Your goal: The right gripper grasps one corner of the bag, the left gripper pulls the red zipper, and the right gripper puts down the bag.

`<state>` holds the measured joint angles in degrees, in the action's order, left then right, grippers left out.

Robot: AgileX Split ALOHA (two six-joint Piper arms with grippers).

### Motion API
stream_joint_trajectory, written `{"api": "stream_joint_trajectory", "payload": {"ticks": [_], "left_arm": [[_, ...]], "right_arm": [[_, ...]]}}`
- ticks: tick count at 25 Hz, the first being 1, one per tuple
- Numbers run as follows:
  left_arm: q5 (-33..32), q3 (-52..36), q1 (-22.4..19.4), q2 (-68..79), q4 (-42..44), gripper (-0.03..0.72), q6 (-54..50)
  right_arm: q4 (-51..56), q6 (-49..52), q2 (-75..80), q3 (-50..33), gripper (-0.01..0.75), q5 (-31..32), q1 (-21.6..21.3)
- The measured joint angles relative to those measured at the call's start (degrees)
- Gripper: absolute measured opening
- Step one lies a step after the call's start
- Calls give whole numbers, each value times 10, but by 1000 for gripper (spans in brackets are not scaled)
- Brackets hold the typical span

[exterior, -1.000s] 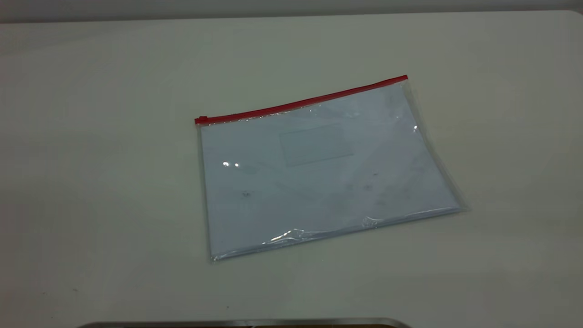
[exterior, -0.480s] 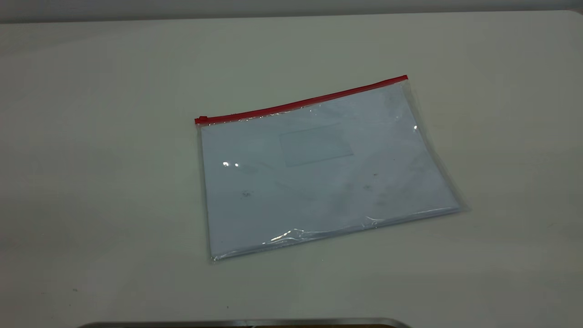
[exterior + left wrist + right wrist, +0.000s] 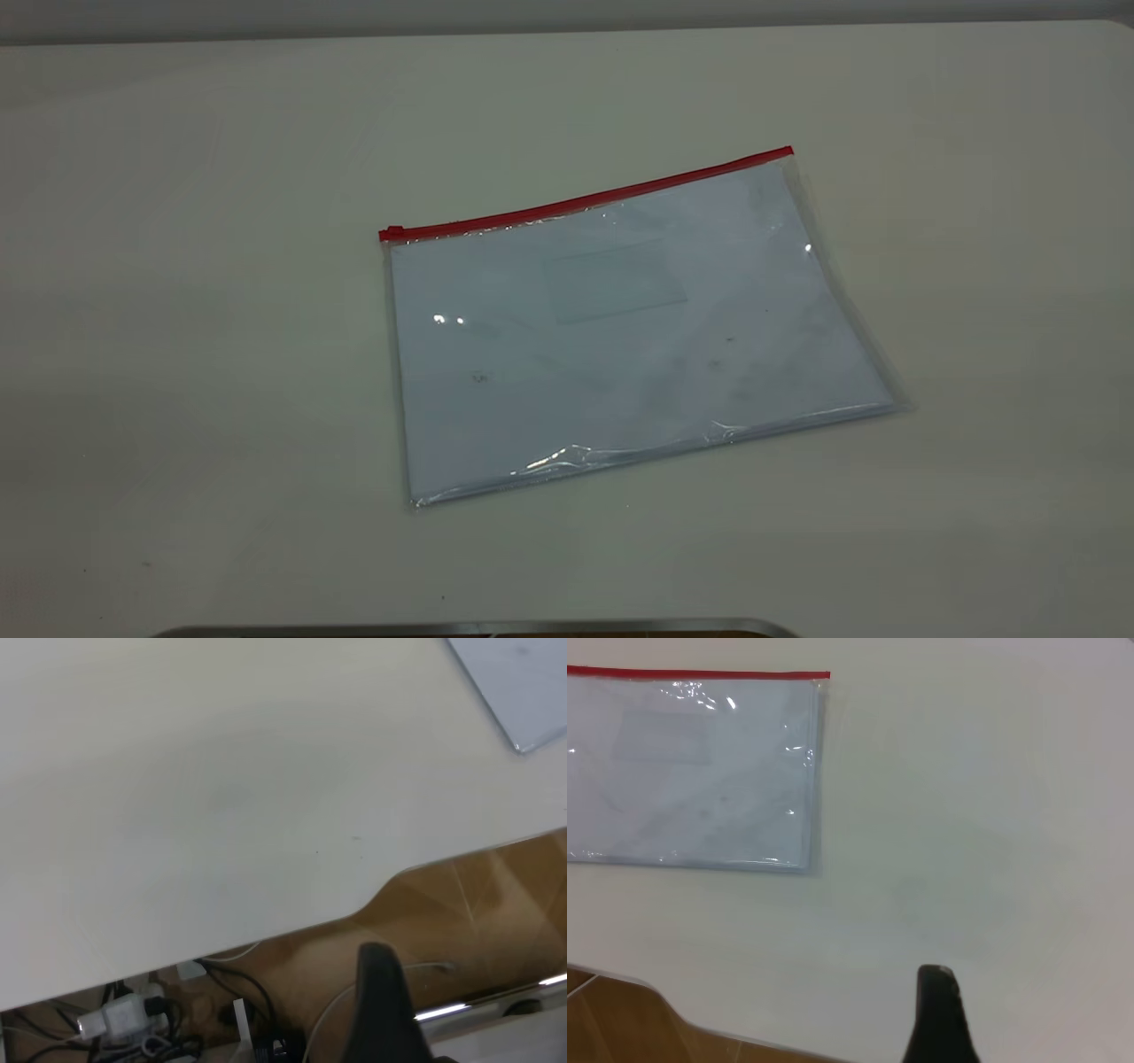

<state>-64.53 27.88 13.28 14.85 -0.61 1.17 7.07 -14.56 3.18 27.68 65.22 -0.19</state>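
- Bag (image 3: 620, 337): we record it lying flat on the table (image 3: 177, 266), near the middle, white paper showing through the clear plastic.
- Red zipper (image 3: 585, 202): it runs along the bag's far long edge; a small slider tab sits at its left end in the exterior view.
- Right gripper (image 3: 939, 1014): we see only one dark finger in its wrist view, over bare table well apart from the bag; whether the jaws are apart or together we cannot tell.
- Left gripper (image 3: 385, 1005): one dark finger shows, near the table's edge, far from the bag; its jaw state we cannot tell.
- Progress: we judge nothing done; corner grasp, zipper pull and set-down all remain.
- Change from earlier frames: none found; the bag lies as before.
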Motion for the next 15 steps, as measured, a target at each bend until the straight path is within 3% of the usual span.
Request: {"api": "stream_joint_trajectory", "payload": {"ticks": [13, 15], "left_arm": [[1, 0, -1, 0, 0, 586, -5], [2, 0, -16, -6, 0, 586, -5]], "right_arm": [[0, 0, 0, 0, 578, 0, 0], [0, 0, 0, 0, 578, 0, 0]]}}
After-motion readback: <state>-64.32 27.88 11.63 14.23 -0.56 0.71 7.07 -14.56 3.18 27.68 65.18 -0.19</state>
